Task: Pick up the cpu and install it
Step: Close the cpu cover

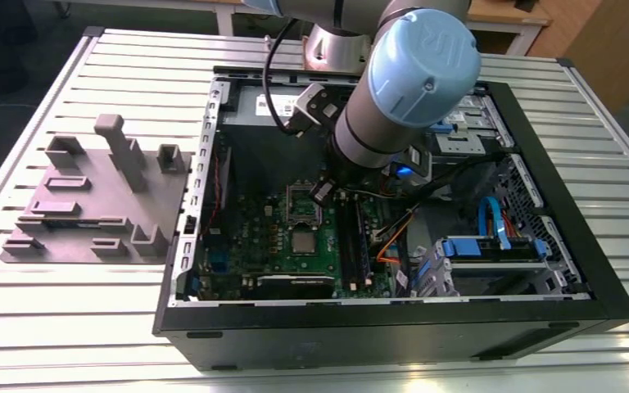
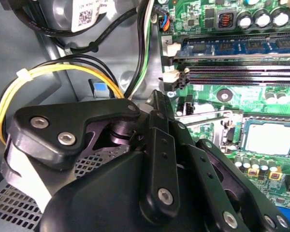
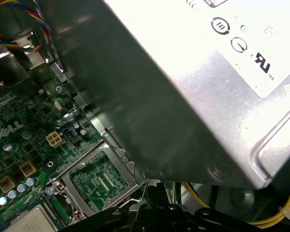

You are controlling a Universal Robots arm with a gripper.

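The cpu (image 1: 304, 242), a small silvery square, lies flat in its socket on the green motherboard (image 1: 251, 221) inside the open computer case. It also shows in both wrist views (image 2: 272, 137) (image 3: 29, 223). The silver socket frame (image 3: 99, 181) is flipped open beside it. My gripper (image 2: 156, 99) hangs low over the board just past that frame, a little away from the cpu, and looks shut. The thin socket lever (image 2: 210, 113) runs up to its tips. The lever is not pinched.
The silver power supply (image 3: 208, 87) stands close beside the gripper. Memory slots (image 2: 241, 72) and yellow cables (image 2: 48, 72) flank it. Blue drive bays (image 1: 490, 246) fill the case on the exterior view's right. A grey-mauve block with posts (image 1: 96, 205) sits on the slatted table outside the case.
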